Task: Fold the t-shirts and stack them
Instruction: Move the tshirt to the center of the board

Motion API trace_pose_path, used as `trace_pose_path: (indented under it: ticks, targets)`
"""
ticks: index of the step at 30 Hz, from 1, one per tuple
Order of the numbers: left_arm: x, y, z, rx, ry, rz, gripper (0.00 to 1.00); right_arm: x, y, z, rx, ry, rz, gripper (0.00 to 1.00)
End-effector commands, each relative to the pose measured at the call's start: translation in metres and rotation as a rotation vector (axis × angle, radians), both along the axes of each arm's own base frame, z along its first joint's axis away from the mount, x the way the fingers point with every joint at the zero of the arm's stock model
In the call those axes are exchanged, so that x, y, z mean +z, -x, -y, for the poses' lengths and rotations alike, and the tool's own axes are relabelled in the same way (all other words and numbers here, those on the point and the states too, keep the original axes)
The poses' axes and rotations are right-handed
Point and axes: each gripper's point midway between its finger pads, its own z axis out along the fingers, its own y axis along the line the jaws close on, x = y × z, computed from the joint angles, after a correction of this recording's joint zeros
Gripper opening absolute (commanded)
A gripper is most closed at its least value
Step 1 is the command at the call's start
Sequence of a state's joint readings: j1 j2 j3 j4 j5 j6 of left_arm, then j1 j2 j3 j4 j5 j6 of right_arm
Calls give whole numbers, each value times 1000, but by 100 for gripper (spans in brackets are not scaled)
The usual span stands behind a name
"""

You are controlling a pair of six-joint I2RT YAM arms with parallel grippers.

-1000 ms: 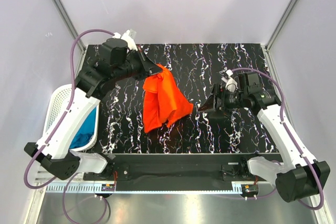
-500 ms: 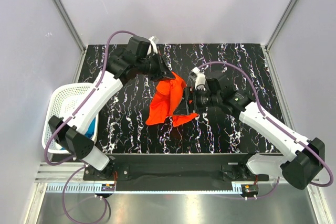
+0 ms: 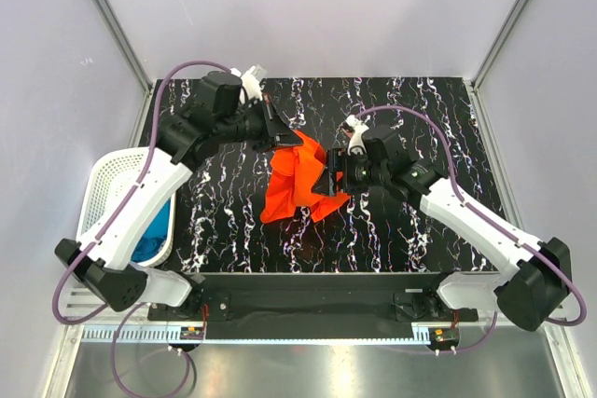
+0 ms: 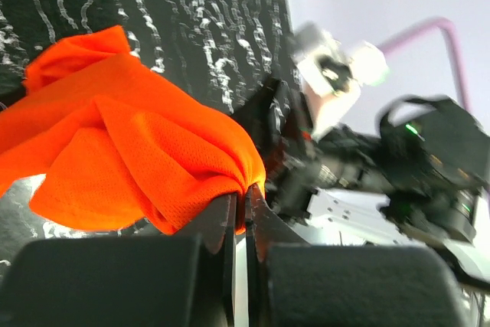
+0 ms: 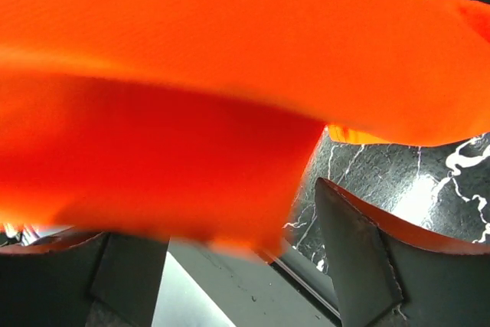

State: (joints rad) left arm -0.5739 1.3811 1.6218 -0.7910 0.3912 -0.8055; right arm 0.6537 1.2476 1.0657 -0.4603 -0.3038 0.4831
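The orange-red t-shirt [image 3: 297, 182] hangs bunched over the black marbled table [image 3: 410, 109]. My left gripper [image 3: 287, 138] is shut on its top edge and holds it up; in the left wrist view the cloth [image 4: 130, 135] is pinched between the closed fingertips [image 4: 246, 203]. My right gripper [image 3: 329, 184] is open at the shirt's right edge; in the right wrist view the cloth [image 5: 191, 112] hangs blurred between and in front of the spread fingers [image 5: 356, 254]. The teal t-shirt [image 3: 149, 240] lies in the white basket at the left.
The white mesh basket [image 3: 103, 184] stands off the table's left edge beside the left arm. White enclosure walls surround the table. My right arm shows in the left wrist view [image 4: 367, 166], close behind the shirt.
My right arm has swung in from the right to the shirt's edge. My left gripper has carried the shirt's top a little right, and the cloth has bunched narrower.
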Motion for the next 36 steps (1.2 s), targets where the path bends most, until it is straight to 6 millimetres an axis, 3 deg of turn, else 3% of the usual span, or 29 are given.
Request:
trace_pose_path:
  ticks: [1, 4, 5, 6, 7, 10, 14, 16, 19, 20, 22, 25, 26, 27, 28, 30, 31, 32, 33, 34, 35, 36]
  targets:
    - [32, 19, 4, -60, 108, 66, 0, 10, -2, -13, 41, -49, 19, 79]
    - [34, 28, 0, -63, 121, 76, 0, 28, 3, -27, 94, -106, 31, 72]
    - [34, 29, -1, -63, 123, 78, 0, 35, 4, -29, 101, -118, 41, 63]
    - [34, 31, -2, -65, 123, 82, 0, 39, 6, -31, 114, -130, 44, 51]
    - [36, 33, -4, -72, 123, 92, 0, 48, 9, -31, 126, -151, 55, 16]
    - [51, 38, -20, -44, 108, 189, 0, 78, 33, -37, 220, -244, 74, 0]
    - [80, 45, -54, 22, 46, 387, 0, 107, 93, -37, 447, -375, 32, 0]
    - [101, 57, -74, 55, 29, 514, 0, 136, 120, -29, 491, -441, 43, 0]
    - [124, 78, -96, 89, 45, 623, 0, 183, 144, -12, 491, -519, 91, 0]
    - [127, 83, -99, 90, 55, 635, 0, 199, 143, -8, 456, -537, 126, 0]
    - [131, 96, -98, 69, 100, 634, 0, 212, 142, 0, 392, -558, 144, 0]
    - [113, 93, -86, 32, 116, 550, 0, 209, 108, 1, 200, -514, 160, 0]
    - [104, 88, -83, 38, 109, 514, 0, 207, 87, 2, 103, -489, 187, 0]
    - [85, 81, -79, 45, 89, 456, 0, 204, 72, 2, 44, -462, 196, 0]
    - [68, 69, -72, 59, 75, 382, 0, 181, 50, -4, -20, -378, 151, 0]
    - [30, 58, -67, 92, 20, 234, 0, 183, 10, 2, -124, -324, 169, 0]
    - [13, 52, -62, 113, 12, 151, 0, 154, -17, -3, -151, -242, 98, 0]
    - [-15, 43, -58, 114, -33, 80, 3, 157, -30, -5, -134, -247, 80, 0]
    - [-35, 40, -60, 122, -83, 25, 14, 144, -47, -4, -143, -230, 36, 0]
    - [-54, 33, -70, 163, -154, -17, 39, 104, -90, 6, -213, -182, -79, 2]
    - [-71, 21, -86, 213, -206, -56, 51, 105, -100, -1, -153, -222, -133, 11]
    - [-94, 14, -98, 232, -290, -114, 60, 91, -117, 1, -146, -223, -195, 18]
